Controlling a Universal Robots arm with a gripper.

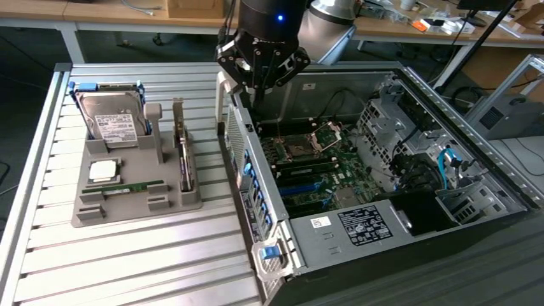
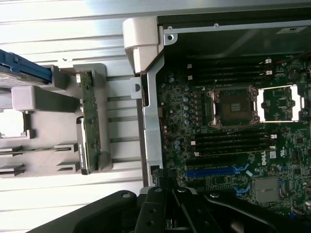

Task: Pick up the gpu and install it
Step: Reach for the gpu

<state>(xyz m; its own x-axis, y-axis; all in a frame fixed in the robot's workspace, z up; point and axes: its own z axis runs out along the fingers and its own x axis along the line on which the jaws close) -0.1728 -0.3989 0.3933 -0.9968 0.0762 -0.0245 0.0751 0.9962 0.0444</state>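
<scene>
Over the side wall of the open black-and-silver metal computer case (image 1: 246, 146) (image 2: 150, 121), the black two-finger gripper (image 1: 257, 88) (image 2: 167, 189) is seen. Its fingers (image 2: 155, 201) are clenched together and nothing is held. The gpu, a thin dark circuit card with a silver metal bracket edge (image 1: 181, 153) (image 2: 87, 121), is stood on its long edge in a slot of the grey plastic holder tray (image 1: 127, 213) (image 2: 34, 97). It is untouched and not yet picked. From the fingers it lies sideways, outside the case wall, toward the exterior view's left and lower than the tips. It is near but clearly apart. Its long axis is judged roughly parallel to that wall. The card's thin dimension appears lined up with the fingers' closing direction, though this isn't certain. The silver hard drive with white label in a blue frame (image 1: 114, 121) is set farther from the fingers than the card. The green motherboard (image 1: 314, 166) (image 2: 228, 145) lies on the fingers' opposite side, inside the case.
</scene>
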